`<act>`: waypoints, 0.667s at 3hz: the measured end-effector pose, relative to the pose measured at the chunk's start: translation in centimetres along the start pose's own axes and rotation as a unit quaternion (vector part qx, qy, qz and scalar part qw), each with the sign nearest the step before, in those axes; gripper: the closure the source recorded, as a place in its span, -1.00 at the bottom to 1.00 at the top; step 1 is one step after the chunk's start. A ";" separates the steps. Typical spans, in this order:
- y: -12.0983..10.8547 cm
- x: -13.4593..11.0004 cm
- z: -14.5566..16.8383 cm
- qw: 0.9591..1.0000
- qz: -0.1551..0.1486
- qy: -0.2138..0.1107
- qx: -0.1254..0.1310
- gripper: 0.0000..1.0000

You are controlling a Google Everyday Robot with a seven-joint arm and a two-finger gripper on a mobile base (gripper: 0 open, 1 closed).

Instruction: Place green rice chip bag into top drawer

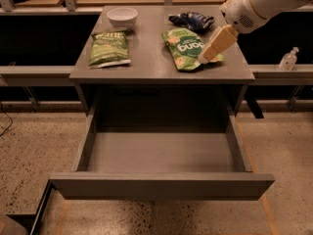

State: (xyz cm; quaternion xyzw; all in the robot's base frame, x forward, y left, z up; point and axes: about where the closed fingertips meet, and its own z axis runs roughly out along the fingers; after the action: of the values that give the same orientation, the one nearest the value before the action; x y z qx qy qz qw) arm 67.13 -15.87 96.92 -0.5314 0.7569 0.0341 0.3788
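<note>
The green rice chip bag [186, 48] lies flat on the grey table [146, 70], right of centre, with its white lettering upside down to me. My gripper [205, 58] hangs from the white arm at the upper right. It slants down to the left, with its tip over the bag's right edge. It holds nothing that I can see. The top drawer [161, 186] is pulled fully out below the table, and its grey inside holds nothing.
A duller olive-green bag [108, 48] lies on the table's left side. A white bowl [122, 16] stands at the back left and a dark blue bag [191, 20] at the back right. A small clear bottle [288, 58] stands on the ledge to the right.
</note>
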 end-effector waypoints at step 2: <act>0.2 0.3 0.4 1.000 0.000 0.006 -0.007 -1.00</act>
State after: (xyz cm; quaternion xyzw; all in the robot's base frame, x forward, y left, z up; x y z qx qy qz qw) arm 67.10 -15.84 96.34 -0.5344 0.7590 0.0359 0.3702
